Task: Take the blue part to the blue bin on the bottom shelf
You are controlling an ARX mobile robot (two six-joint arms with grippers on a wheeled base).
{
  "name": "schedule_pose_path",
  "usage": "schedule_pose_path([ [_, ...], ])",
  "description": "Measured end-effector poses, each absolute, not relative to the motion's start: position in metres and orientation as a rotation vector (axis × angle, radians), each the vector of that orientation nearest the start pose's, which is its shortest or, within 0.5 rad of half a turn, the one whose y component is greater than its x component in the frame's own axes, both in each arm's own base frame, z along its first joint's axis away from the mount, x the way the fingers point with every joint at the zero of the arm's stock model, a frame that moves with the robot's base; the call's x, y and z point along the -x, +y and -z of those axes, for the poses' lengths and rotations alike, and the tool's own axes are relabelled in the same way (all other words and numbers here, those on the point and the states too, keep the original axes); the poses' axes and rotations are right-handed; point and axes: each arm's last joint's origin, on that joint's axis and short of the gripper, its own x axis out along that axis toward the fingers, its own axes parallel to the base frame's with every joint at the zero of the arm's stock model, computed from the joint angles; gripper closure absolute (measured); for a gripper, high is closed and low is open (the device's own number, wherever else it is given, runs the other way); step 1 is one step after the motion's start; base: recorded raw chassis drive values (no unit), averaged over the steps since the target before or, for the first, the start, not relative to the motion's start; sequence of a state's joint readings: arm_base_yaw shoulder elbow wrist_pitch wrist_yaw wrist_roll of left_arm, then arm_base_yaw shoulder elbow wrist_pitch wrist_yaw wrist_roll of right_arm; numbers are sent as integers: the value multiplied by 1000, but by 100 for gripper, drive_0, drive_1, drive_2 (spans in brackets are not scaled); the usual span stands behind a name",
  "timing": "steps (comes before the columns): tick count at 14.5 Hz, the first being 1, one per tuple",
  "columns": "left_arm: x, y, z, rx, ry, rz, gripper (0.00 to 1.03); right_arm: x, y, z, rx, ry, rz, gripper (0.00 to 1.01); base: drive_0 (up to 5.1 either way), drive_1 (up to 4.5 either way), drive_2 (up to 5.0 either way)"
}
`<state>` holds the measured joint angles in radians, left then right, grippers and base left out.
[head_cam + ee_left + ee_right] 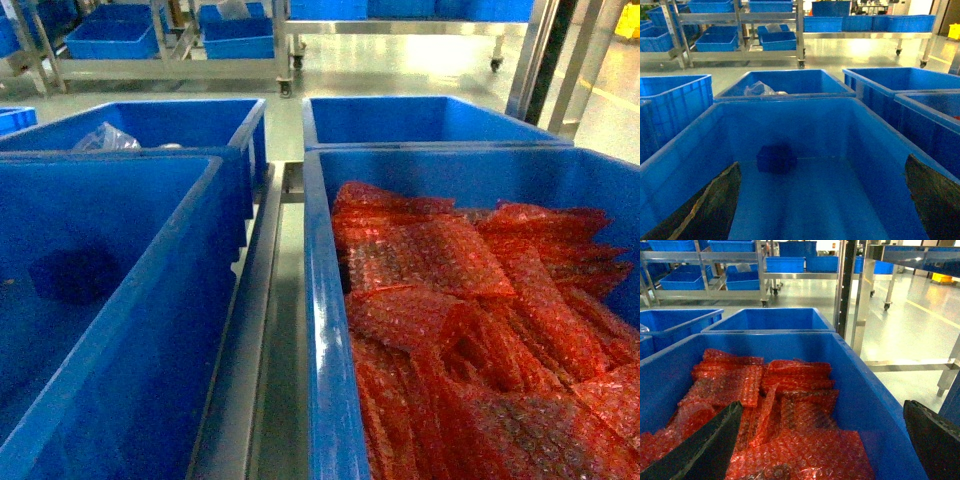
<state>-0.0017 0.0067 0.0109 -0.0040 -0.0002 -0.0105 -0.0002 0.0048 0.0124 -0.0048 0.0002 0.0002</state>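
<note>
The dark blue block-shaped part lies on the floor of the large blue plastic bin at the robot's left, toward the far wall and a little left of centre; in the head view it shows as a dim blue patch low inside that bin. Whether this bin sits on a bottom shelf cannot be told from these views, so the scene would fit either a part waiting to be lifted out or one already set down in its place.

The left gripper hangs over the near end of this bin, its fingers spread wide with nothing between them, aimed down the bin toward the part, which lies well ahead of them.

The right gripper hovers likewise over the neighbouring blue bin, which is heaped with red bubble-wrap pouches; its fingers also stand wide and hold nothing.

Beyond lie two more blue bins, the left one holding a crumpled clear plastic bag, and metal racks of blue bins stand across the floor.
</note>
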Motion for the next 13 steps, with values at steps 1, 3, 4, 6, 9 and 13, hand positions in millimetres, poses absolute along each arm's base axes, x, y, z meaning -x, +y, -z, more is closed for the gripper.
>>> schedule_pose_path([
  [1, -97, 0, -166, 10, 0, 2, 5, -97, 0, -167, 0, -3, 0, 3, 0, 0, 0],
  [3, -97, 0, -166, 10, 0, 2, 5, -97, 0, -167, 0, -3, 0, 3, 0, 0, 0],
  [4, -97, 0, -166, 10, -1, 2, 5, -97, 0, -167, 0, -3, 0, 3, 0, 0, 0],
  [6, -97, 0, -166, 10, -1, 2, 5, -97, 0, -167, 0, -3, 0, 3, 0, 0, 0],
  [9, -97, 0, -166, 10, 0, 2, 5, -97, 0, -167, 0, -3, 0, 3, 0, 0, 0],
  [13, -97, 0, -166, 10, 0, 2, 5, -97, 0, -167, 0, -3, 0, 3, 0, 0, 0],
])
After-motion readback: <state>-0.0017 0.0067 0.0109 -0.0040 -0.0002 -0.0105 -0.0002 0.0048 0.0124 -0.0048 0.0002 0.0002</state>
